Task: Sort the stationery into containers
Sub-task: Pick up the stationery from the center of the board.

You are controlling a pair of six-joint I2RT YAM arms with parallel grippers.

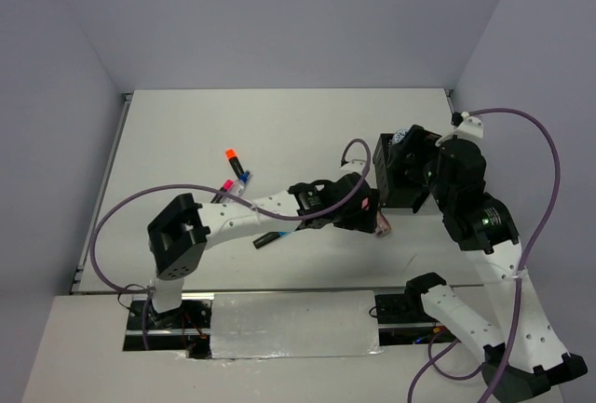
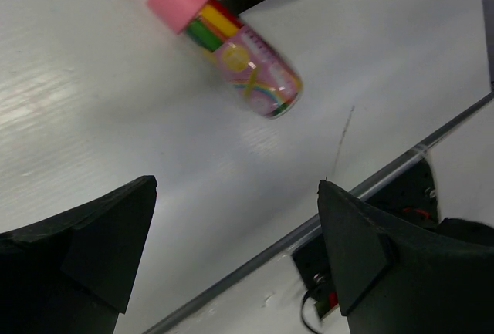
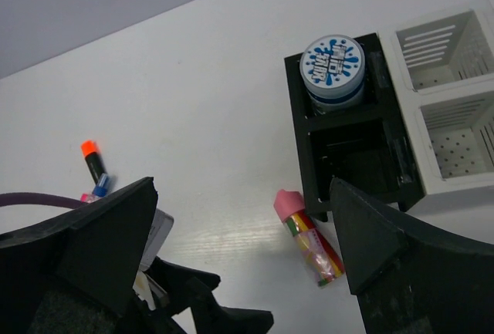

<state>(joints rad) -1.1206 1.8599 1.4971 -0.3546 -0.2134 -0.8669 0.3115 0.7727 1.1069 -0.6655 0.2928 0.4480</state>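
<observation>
Left gripper (image 2: 235, 187) hangs with its jaws spread wide and nothing between them, low over the table (image 1: 279, 124). The pink-capped tube (image 2: 231, 48) lies flat on the surface just beyond its fingertips, loose and apart from them.

The tube is clear, with bright coloured contents showing through. Its cap end points toward the near corner of the black mesh organiser (image 3: 297, 118) and sits just beside it; whether the 2 touch cannot be told.

By its look the tube is light, rigid plastic, smooth and round, so it will likely roll or skid if nudged from 1 side. The better hold seems to be across the barrel near its middle, with the fingers square to its length. The cap is a poorer place, since it could slip off, and it sits too close to the organiser wall for a finger to fit.

Right gripper (image 3: 241, 187) is also spread wide and empty, held above the containers.

Farther off, 1 blue-white roll (image 3: 332, 64) sits in the far compartment of the organiser. The compartment nearer the tube looks vacant, and so do the 2 visible squares of the white holder (image 3: 448, 91) beside it.

Well to the left, an orange-capped marker (image 1: 231, 156) and a blue-capped marker (image 1: 244, 178) lie on the table, yet to be sorted.
</observation>
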